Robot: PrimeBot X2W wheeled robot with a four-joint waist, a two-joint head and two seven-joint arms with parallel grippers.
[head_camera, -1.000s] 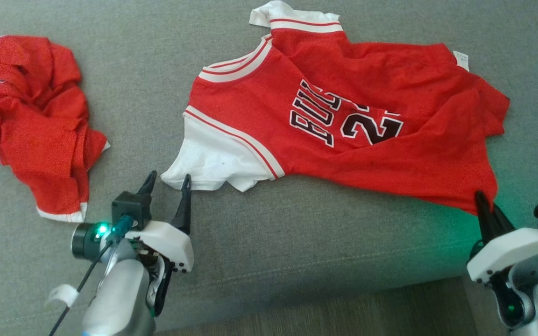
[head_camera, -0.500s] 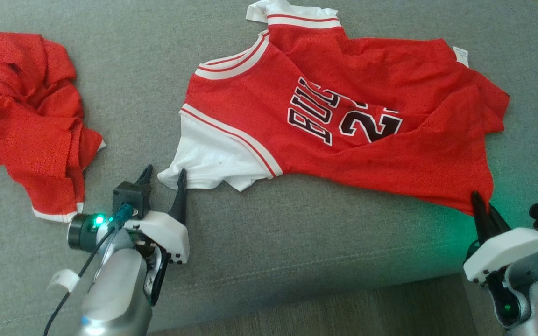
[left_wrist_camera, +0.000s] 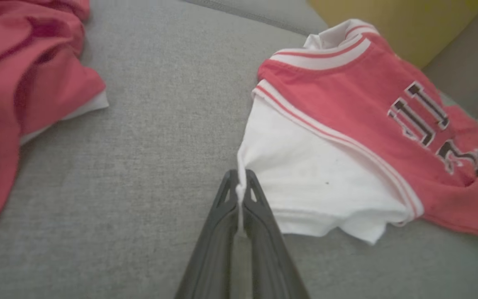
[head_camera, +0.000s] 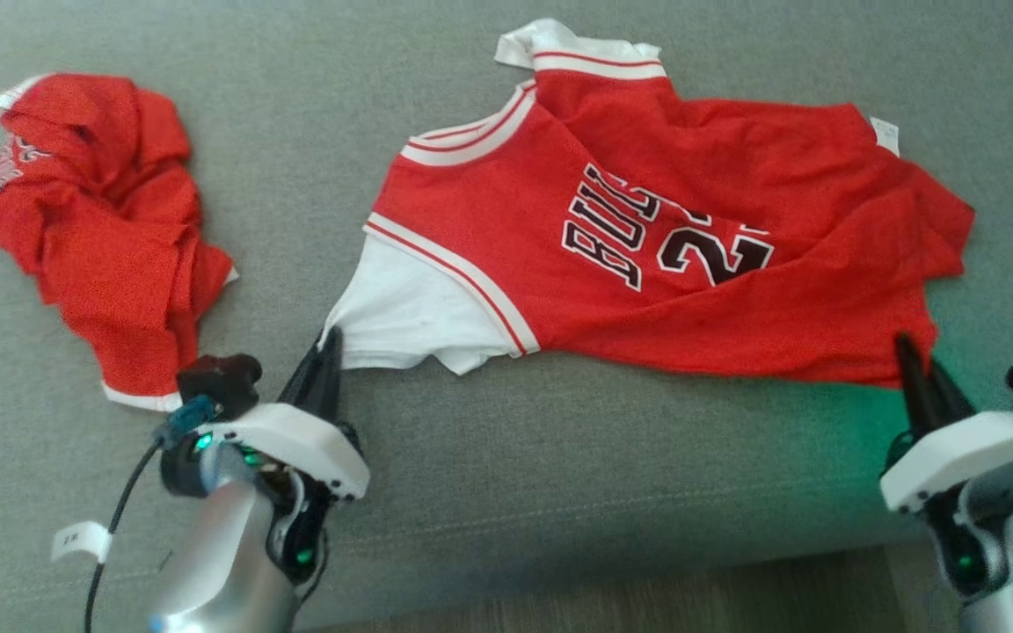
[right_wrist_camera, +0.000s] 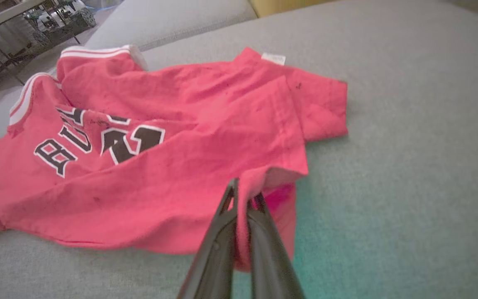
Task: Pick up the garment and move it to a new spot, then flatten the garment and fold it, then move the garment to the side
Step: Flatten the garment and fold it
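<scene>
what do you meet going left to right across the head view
crumpled red fabric garment → left gripper, jaws shut → spread red-and-white basketball jersey, pinched at both near corners → right gripper, jaws shut

Silver forearms (head_camera: 216, 545), white housings (head_camera: 295, 444), dark fingers (head_camera: 320, 378)

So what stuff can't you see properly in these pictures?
- Head view: the jersey has lettering and a number that run under its own fold, so their end is hidden.
- Head view: the white tag at its edge is too small to read.
- Left wrist view: the crumpled red garment is blurred and cut off by the left edge.
</scene>
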